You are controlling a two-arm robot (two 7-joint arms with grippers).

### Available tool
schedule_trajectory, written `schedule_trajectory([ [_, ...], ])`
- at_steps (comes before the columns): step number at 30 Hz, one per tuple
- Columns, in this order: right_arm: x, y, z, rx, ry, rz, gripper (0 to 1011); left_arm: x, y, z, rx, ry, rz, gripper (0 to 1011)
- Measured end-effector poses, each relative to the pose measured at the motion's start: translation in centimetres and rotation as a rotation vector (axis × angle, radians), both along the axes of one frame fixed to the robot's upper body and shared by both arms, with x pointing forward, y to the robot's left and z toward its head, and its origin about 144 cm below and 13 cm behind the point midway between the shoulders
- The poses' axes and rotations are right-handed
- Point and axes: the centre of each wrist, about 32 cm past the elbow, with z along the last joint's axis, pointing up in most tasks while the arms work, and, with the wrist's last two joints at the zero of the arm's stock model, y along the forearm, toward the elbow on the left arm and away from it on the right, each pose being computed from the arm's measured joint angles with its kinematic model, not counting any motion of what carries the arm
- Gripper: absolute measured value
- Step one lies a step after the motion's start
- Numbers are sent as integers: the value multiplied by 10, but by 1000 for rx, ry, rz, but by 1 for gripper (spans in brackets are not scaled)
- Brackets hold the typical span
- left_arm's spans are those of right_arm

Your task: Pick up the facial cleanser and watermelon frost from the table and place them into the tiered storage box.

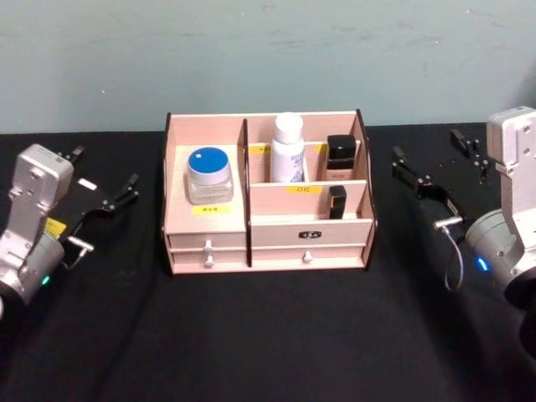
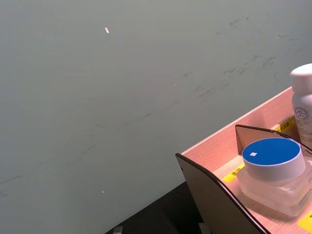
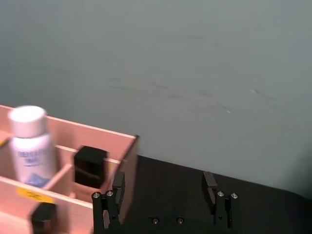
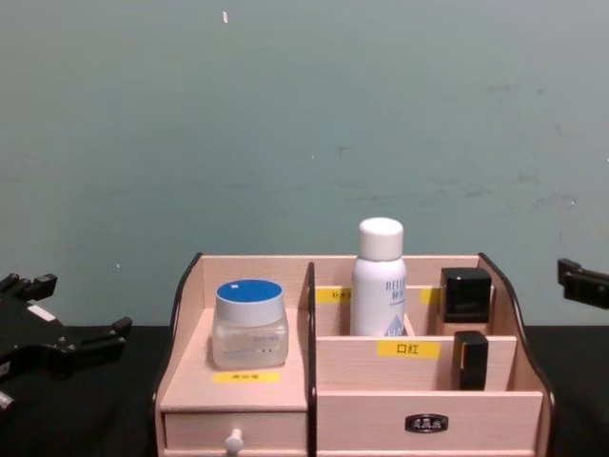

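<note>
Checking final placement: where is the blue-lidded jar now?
In the head view the jar sits in the box's left compartment, left of the white bottle, above a drawer.

Pale wood, clear plastic, black cloth.
Matt-grained tiered storage box with dark trim; glossy jar, smooth white bottle; cloth-draped table.

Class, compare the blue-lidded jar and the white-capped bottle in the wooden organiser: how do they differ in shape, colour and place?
The blue-lidded jar is squat and clear; the white-capped bottle is tall, slim and white. The jar has a flat blue lid, the bottle a rounded white cap. The jar stands in the left bay of the tiered storage box, the bottle in a rear compartment. Both stand upright.
</note>
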Motion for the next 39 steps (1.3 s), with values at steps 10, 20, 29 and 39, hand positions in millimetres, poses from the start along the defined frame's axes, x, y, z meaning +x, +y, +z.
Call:
schedule_trajectory([
  [10, 13, 4, -18, -30, 60, -73, 1002, 0, 0, 0, 0, 0, 0, 1001],
  [20, 19, 7, -23, -44, 92, -87, 1002, 0, 0, 0, 0, 0, 0, 1001],
  [29, 18, 7, -23, -43, 89, -86, 1002, 0, 0, 0, 0, 0, 0, 1001],
  [39, 18, 7, -22, -41, 86, -84, 1003, 0, 0, 0, 0, 0, 0, 1001],
])
